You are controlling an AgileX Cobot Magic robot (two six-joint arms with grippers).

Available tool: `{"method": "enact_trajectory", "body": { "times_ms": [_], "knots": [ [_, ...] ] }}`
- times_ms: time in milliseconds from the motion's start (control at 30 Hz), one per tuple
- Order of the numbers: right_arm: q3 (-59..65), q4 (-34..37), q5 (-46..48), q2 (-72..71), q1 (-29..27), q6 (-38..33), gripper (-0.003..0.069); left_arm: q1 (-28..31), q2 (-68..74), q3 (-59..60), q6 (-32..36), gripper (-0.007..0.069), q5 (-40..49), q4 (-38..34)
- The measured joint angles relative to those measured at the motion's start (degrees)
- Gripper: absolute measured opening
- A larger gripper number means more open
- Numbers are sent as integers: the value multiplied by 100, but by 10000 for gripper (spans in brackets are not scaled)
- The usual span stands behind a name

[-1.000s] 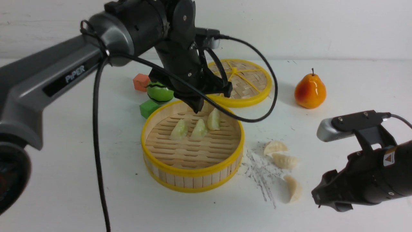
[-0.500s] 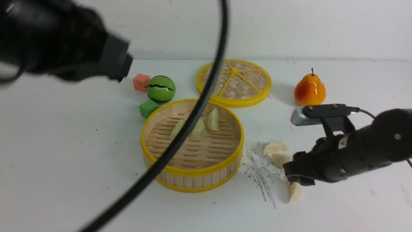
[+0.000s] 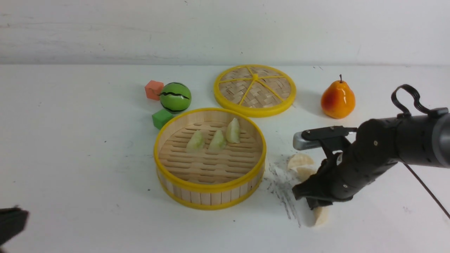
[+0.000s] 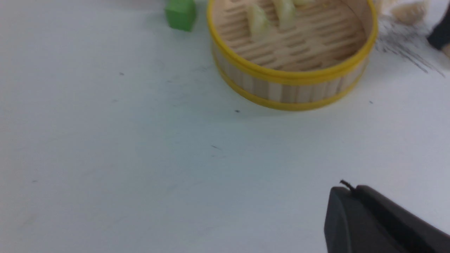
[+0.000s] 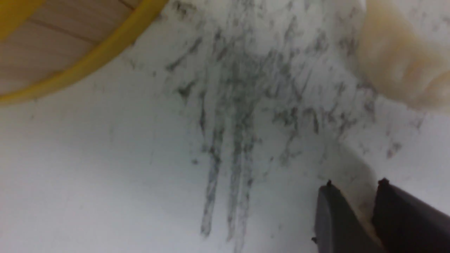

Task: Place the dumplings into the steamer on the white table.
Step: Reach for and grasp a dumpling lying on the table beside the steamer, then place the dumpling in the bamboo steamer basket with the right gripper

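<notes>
The steamer (image 3: pixel 211 188) stands mid-table on the white table (image 3: pixel 77 158) with three pale green dumplings (image 3: pixel 217 141) inside. To its right lie three cream dumplings: two (image 3: pixel 299 161) side by side, and a nearer one (image 3: pixel 320 215) under my right gripper (image 3: pixel 309 201). In the right wrist view my right gripper (image 5: pixel 355 182) is shut on that nearer dumpling (image 5: pixel 359 195), which fills the gap between the fingers and rests on the table. My left gripper (image 4: pixel 346 186) is shut and empty, high at the front left (image 3: pixel 10 223), well away from the steamer (image 4: pixel 291 75).
The woven lid (image 3: pixel 255 89) lies behind the steamer. A pear (image 3: pixel 338 100) stands at the back right. A watermelon ball (image 3: pixel 175 97), an orange cube (image 3: pixel 154 90) and a green cube (image 3: pixel 161 118) sit behind and left of the steamer. Grey scratch marks (image 3: pixel 284 189) lie between steamer and cream dumplings.
My left arm has pulled back from over the steamer to the front left corner. My right gripper moved left onto the nearest cream dumpling and closed on it.
</notes>
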Motion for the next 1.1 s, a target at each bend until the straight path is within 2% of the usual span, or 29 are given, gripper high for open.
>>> {"method": "enact_trajectory", "body": {
  "times_ms": [167,300,400,600,867,1000,1033,1067,1100],
  "knots": [
    [-542,5,1155,-296,83,-15,135,0,-1192,619,-1074,-14,1,705],
    [-1479,5,1657,-552,448,-52,135,0,-1685,1379,-1752,-14,-655,797],
    [-2334,30,1675,-427,933,-58,135,0,-1741,1798,-1828,-14,-1211,969],
    [-3587,88,1230,675,1595,-64,135,0,-1741,1893,-1823,-14,-1455,1096],
    [-4142,84,801,1996,1760,25,139,0,-1741,1893,-1823,-14,-1337,1113],
    [-4162,84,724,2064,1765,72,202,0,-1741,1893,-1823,-13,-1337,1117],
    [-4162,84,707,2064,1767,72,227,0,-1741,1893,-1823,-13,-1337,1117],
    [-4167,4,687,2052,1767,72,295,0,-1741,1893,-1823,-13,-1337,1117],
    [-4167,4,687,2052,1767,72,295,0,-1741,1893,-1823,-13,-1337,1117]
  ]
}}
